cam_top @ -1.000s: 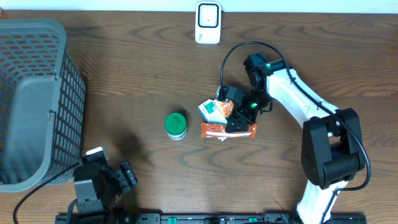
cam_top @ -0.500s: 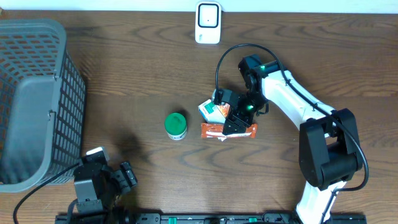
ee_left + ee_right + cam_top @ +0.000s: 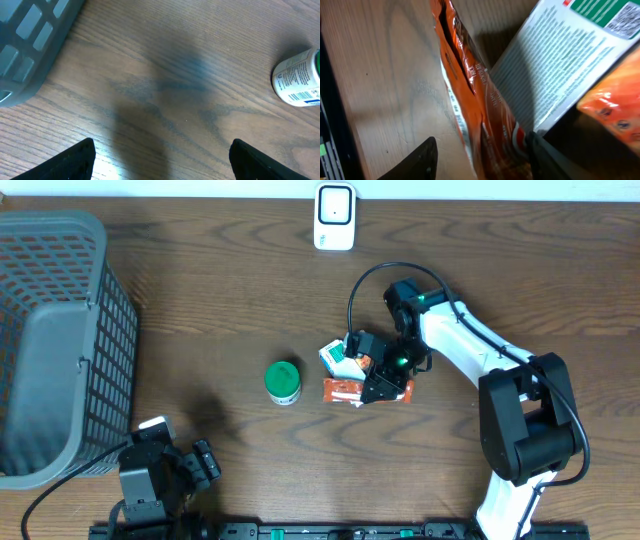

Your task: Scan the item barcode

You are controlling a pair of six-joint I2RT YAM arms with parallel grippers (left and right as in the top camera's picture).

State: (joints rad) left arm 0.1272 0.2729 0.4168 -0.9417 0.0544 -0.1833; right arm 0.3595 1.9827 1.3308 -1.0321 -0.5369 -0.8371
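The orange packet point(image 3: 340, 389) lies flat on the table just to the right of the green-lidded jar point(image 3: 283, 382), its long axis running left to right, pointing away from the jar. It is glossy and crinkled, with white print along one edge. A white box point(image 3: 343, 356) with a green panel and fine print touches its far side. The right gripper point(image 3: 385, 385) straddles the packet's middle, unclenched: one finger touches it, and bare wood shows beside the other. The left gripper point(image 3: 165, 160), well apart from the jar on its near left, is spread wide and holds nothing.
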